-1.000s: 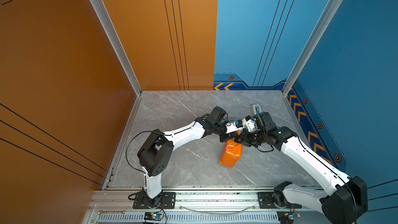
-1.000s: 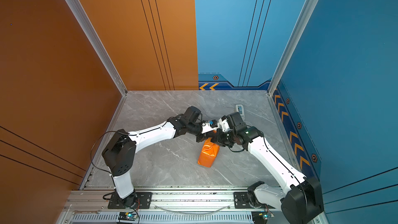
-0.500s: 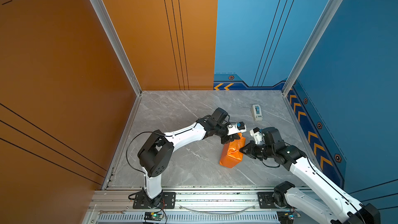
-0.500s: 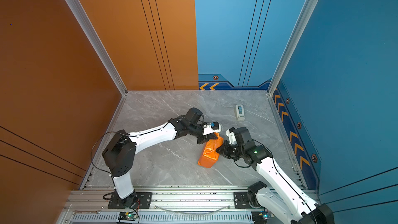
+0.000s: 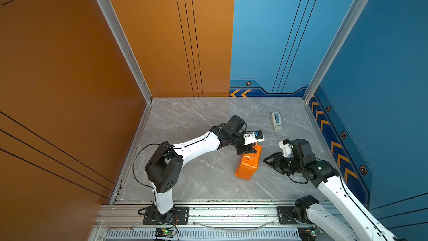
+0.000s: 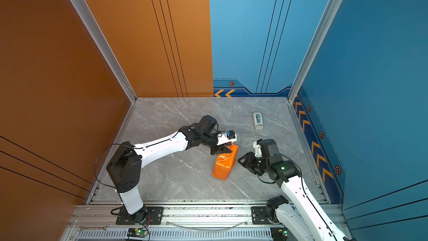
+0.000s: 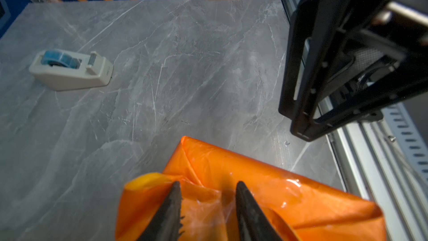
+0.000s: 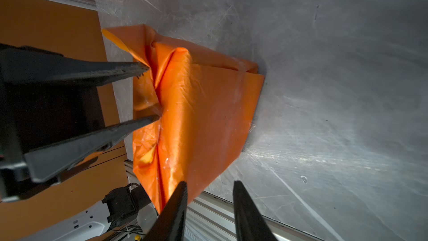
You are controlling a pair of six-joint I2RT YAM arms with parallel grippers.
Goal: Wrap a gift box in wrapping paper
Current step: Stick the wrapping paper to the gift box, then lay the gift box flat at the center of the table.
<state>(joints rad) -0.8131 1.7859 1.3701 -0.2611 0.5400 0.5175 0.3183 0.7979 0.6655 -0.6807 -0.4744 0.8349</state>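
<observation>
Rail (image 5: pixel 231 212) sits nearest you, with both arm bases bolted to it. Beyond it lies the grey marble table (image 5: pixel 185 124).

Your right gripper (image 5: pixel 268 161) is low on the right side of the table. Its jaws are spread with nothing between them. It points at the wrapping paper (image 5: pixel 247 166) but stands apart from it; bare table shows between them in both top views. In the right wrist view its fingertips (image 8: pixel 179 198) frame the bundle's near corner.

The wrapping paper is folded into an orange bundle mid-table, its long axis running away from you and slightly rightward. The gift box is out of sight under the paper; no navy shows. The near end looks squared and closed. The far end is crumpled and loose, with a lip of pale yellow turned out.

Your left gripper (image 5: pixel 247 151) is over that far end, jaws parted, tips down against the crumpled folds. The left wrist view shows paper across the gap, but it is not pinched.

Farthest out is the tape dispenser (image 5: pixel 276 121), white with a blue roll, well apart from the bundle toward the far right corner.
</observation>
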